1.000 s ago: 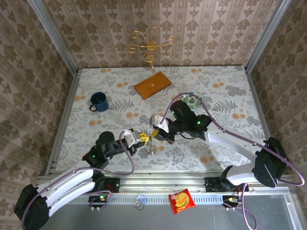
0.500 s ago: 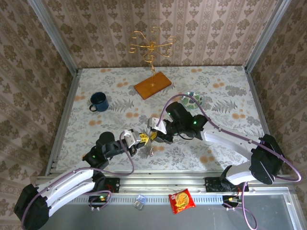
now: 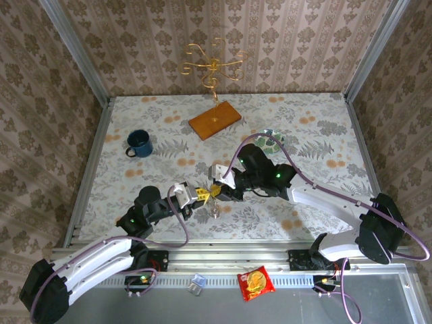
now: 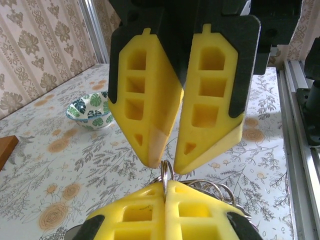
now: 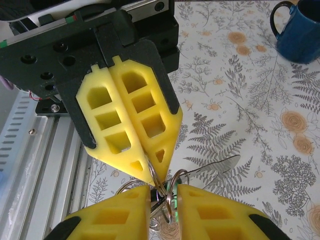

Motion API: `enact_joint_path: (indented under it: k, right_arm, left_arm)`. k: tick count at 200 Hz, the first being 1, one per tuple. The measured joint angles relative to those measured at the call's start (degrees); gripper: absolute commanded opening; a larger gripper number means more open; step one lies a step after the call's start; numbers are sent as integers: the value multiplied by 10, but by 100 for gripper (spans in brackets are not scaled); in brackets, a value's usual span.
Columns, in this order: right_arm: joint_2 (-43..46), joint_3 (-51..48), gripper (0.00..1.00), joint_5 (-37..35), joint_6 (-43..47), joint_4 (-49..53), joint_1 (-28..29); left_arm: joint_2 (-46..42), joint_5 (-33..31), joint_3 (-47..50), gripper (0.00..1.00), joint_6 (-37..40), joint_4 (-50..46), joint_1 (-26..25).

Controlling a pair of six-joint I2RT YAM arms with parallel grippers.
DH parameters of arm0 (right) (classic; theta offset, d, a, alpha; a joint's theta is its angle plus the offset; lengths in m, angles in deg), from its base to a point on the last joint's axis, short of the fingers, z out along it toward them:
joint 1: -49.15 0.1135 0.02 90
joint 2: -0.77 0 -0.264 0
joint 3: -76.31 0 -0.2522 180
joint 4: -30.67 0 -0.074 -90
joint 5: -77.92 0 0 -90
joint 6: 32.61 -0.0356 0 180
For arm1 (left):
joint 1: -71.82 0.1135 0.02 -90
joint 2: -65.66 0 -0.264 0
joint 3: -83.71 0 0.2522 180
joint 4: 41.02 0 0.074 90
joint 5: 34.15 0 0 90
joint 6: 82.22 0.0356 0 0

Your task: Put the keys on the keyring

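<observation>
Floral-print tabletop (image 3: 317,128), patterned wallpaper (image 3: 135,40) behind.

- Since a second ago: right gripper (image 5: 164,192) has edged toward left gripper (image 4: 165,189). Its jaws, shut then, now stand slightly parted.
- Pads (image 4: 210,100): yellow foam wedges, square pockets, black backing.
- Left gripper pressed tight on thin steel keyring (image 4: 165,172), wire loops fanning right.
- Ring's top sits in gap between right pads; contact unclear.
- Keys (image 3: 214,211) dangle just below both grippers, tiny.
- Green glint between right pads, probably a key head.

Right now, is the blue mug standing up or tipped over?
Standing up. The mug rests on its base with its open mouth facing up.
</observation>
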Motion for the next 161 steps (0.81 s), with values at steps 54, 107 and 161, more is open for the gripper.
enact_joint_path:
  k: [54, 107, 161]
  right_arm:
    - [-7, 0, 13, 16, -4, -6, 0]
    - [-11, 2, 0, 30, 13, 4, -2]
    - [-30, 37, 0, 31, 56, 61, 0]
  left_arm:
    - [0, 6, 5, 0, -10, 15, 0]
    - [1, 8, 12, 5, -16, 22, 0]
    - [-15, -19, 10, 23, -13, 0, -1]
